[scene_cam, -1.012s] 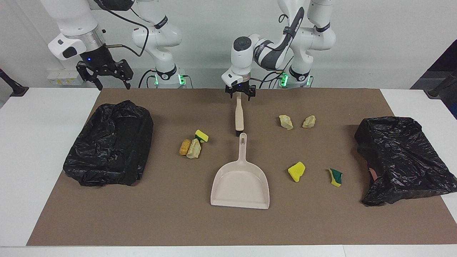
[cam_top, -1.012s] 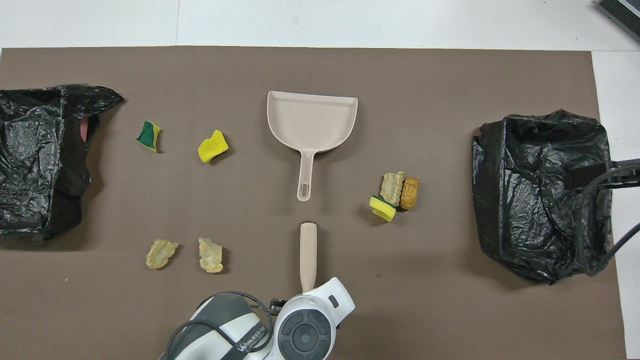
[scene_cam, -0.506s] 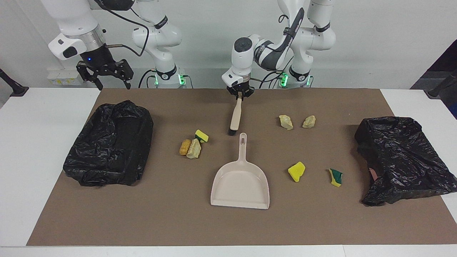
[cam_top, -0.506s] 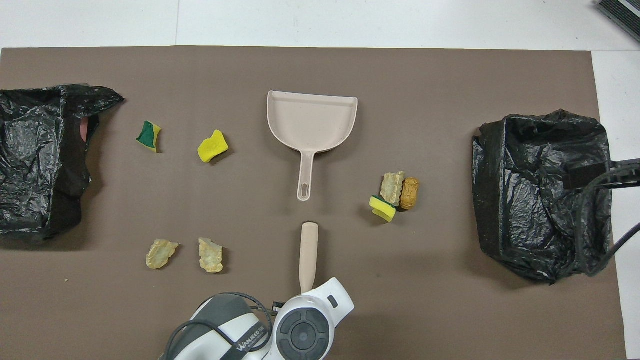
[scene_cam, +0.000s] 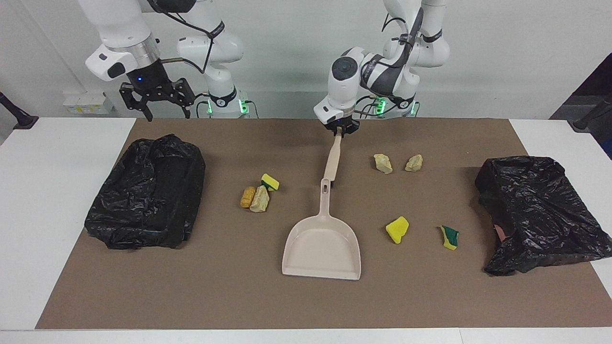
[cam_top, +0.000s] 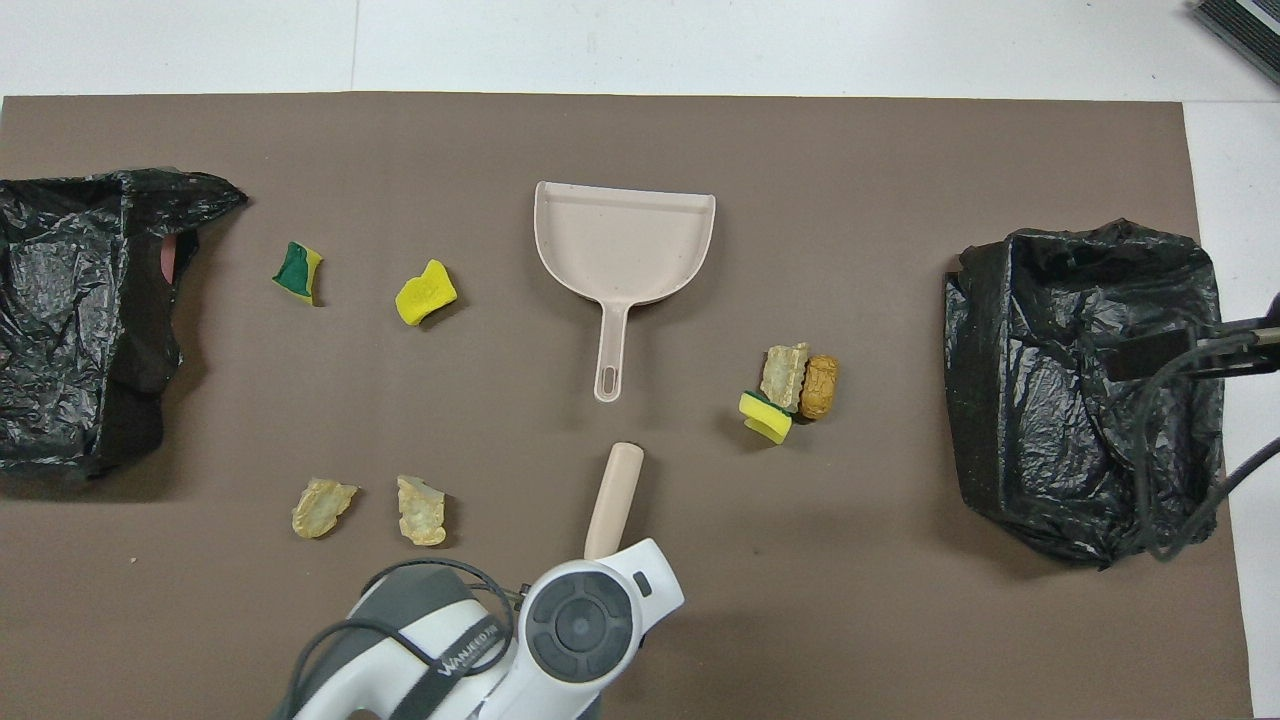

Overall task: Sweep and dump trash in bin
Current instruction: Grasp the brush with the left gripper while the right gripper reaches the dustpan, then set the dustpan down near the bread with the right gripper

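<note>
My left gripper point(scene_cam: 339, 132) is shut on the upper end of a beige brush point(scene_cam: 333, 161), which slants down from it. The brush's dark lower end sits by the tip of the beige dustpan's handle; the dustpan point(scene_cam: 321, 243) lies flat mid-mat. From overhead the left wrist covers the grip. Trash lies scattered: a cluster of three lumps point(scene_cam: 258, 192), two pale rocks point(scene_cam: 383, 163) point(scene_cam: 414, 163), a yellow sponge point(scene_cam: 397, 229) and a green-yellow sponge point(scene_cam: 449, 237). My right gripper point(scene_cam: 167, 114) hangs open, in the air over a bin at the mat's edge.
Black bag-lined bins stand at both ends of the brown mat: one at the right arm's end point(cam_top: 1085, 385), one at the left arm's end point(scene_cam: 538, 212). White tabletop point(scene_cam: 52, 200) borders the mat.
My left gripper has shut on the brush's end and shifted toward the left arm's end, swinging the brush to a slant. The right gripper has drifted toward the table's middle.
</note>
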Controlling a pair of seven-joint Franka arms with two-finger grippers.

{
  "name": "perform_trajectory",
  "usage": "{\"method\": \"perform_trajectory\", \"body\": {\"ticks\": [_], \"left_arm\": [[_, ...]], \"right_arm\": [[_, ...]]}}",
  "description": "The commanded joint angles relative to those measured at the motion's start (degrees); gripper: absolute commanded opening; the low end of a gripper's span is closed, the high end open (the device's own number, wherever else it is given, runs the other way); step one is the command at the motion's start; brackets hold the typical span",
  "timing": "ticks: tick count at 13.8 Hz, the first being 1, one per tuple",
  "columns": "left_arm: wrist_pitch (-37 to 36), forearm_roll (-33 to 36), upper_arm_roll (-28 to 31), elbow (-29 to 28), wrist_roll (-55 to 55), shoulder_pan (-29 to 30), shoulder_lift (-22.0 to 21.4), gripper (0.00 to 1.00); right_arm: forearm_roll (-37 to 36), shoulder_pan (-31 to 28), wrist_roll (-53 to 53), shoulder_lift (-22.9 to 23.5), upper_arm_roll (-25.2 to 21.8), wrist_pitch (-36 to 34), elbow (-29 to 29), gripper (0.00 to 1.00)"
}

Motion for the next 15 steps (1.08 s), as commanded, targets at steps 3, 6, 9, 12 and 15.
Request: {"method": "perform_trajectory", "body": {"ticks": [3,6,9,12,15], "left_arm": [[-4.55,7.24,14.39,5.68,5.47,-0.14,-0.98,0.00],[-1.13,12.00,23.43,10.60,7.91,-0.31,3.58,0.00],[-0.42,12.18,31.52,17.81,17.21,-0.31,9.64,0.00],[3.35,12.62,37.77,21.42,22.68,-0.22,15.27,0.00],[3.53,14.20,39.89,22.40,23.66,-0.05,18.53,0.00]], "right_arm": [[0.62,-0.12,20.56,5.42,11.05,6.52,-0.63,1.00],[-0.16,0.14,37.16,13.66,19.13,15.48,0.25,1.00],[-6.20,0.67,46.34,23.69,26.70,22.61,3.23,1.00],[-13.84,3.12,52.58,32.83,31.02,27.45,7.36,1.00],[-22.65,5.24,53.92,38.39,31.37,30.70,9.05,1.00]]}}
